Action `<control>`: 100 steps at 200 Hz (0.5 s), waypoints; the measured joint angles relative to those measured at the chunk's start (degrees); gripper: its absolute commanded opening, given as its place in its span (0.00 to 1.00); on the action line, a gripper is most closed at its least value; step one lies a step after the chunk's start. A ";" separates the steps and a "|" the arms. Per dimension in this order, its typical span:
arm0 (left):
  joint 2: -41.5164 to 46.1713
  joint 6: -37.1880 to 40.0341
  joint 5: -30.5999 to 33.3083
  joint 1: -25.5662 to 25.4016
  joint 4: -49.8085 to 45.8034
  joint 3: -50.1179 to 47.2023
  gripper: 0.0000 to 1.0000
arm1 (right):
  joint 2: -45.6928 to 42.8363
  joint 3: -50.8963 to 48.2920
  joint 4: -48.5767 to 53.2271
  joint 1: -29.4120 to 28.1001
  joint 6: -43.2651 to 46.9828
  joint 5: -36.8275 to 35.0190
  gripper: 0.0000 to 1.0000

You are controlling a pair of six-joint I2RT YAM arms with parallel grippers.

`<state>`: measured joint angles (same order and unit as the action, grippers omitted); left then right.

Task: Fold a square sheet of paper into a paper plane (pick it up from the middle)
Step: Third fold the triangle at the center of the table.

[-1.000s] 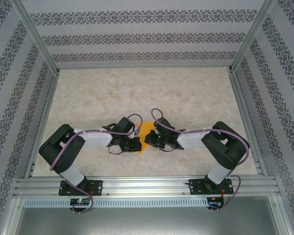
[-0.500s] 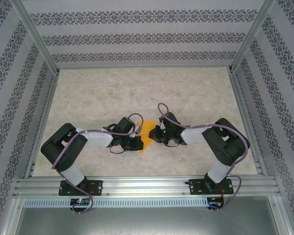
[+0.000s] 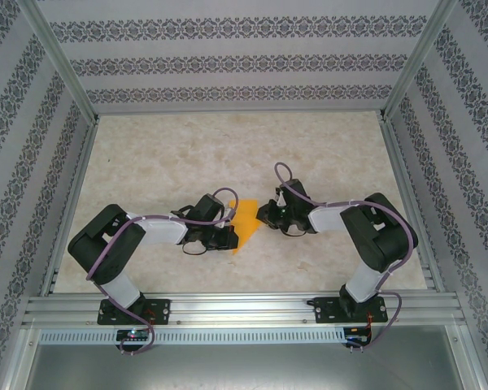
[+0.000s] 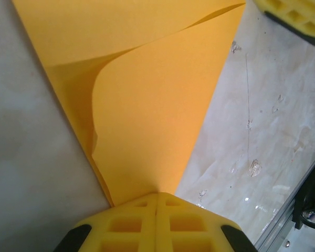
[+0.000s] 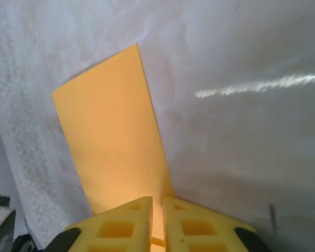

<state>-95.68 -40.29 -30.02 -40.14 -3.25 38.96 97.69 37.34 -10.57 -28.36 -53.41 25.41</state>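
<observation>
Marbled beige worktop (image 3: 228, 146), square sheet of paper (image 3: 244, 226) folded into a creased orange-yellow triangle, centred toward the near edge, left end effector (image 4: 156, 205) clamped on its tip, right end effector (image 5: 157, 205) narrowly parted at its edge, grip unclear

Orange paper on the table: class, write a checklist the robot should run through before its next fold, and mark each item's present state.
1. Left end effector clamped on the paper: ok, shut on its narrow end.
2. Right end effector gripping the paper: cannot tell; its jaws stand nearly closed at the paper's edge.
3. Paper lying flat on the table: not ok; one layer bows upward in the left wrist view.
4. Paper between both arms: ok.
5. Crease pressed sharp: cannot tell.
</observation>
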 measured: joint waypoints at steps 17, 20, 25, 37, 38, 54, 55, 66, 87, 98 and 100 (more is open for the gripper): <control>0.04 0.59 -0.02 0.00 -0.15 0.11 0.08 | -1.75 0.04 1.84 0.42 0.94 -1.95 0.17; 0.09 0.68 -0.02 0.00 -0.17 0.13 0.08 | -2.21 0.04 2.12 0.37 1.09 -2.25 0.17; 0.11 0.85 0.02 0.00 -0.33 0.22 0.08 | -3.10 0.07 2.71 0.26 1.27 -2.73 0.17; 0.09 1.09 0.07 0.00 -0.79 0.50 0.08 | -5.05 0.28 3.87 -0.79 1.75 -3.58 0.17; 0.09 1.09 0.07 0.00 -0.81 0.50 0.08 | -5.22 0.33 4.00 -0.94 1.81 -3.67 0.17; 0.09 1.31 0.11 0.00 -1.31 0.81 0.08 | -6.60 1.03 4.35 -3.26 2.14 -4.33 0.16; 0.09 1.31 0.11 0.00 -1.33 0.81 0.08 | -6.60 1.07 4.35 -3.37 2.14 -4.33 0.16; 0.09 1.46 0.17 -0.02 -1.75 1.01 0.08 | -6.58 1.42 4.33 -4.90 2.14 -4.37 0.16; 0.09 1.86 0.48 -0.02 -2.78 1.46 0.09 | -5.35 1.44 4.02 -7.43 2.05 -4.57 0.15; 0.09 2.14 0.52 -0.02 -3.21 1.64 0.09 | -3.67 1.44 3.30 -8.46 1.90 -4.55 0.14; 0.09 2.19 0.52 -0.02 -3.30 1.70 0.09 | -3.26 1.44 3.21 -8.61 1.90 -4.52 0.14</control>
<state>-95.59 -38.11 -29.50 -40.16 -6.55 40.66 94.43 38.79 -7.35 -36.97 -51.51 20.88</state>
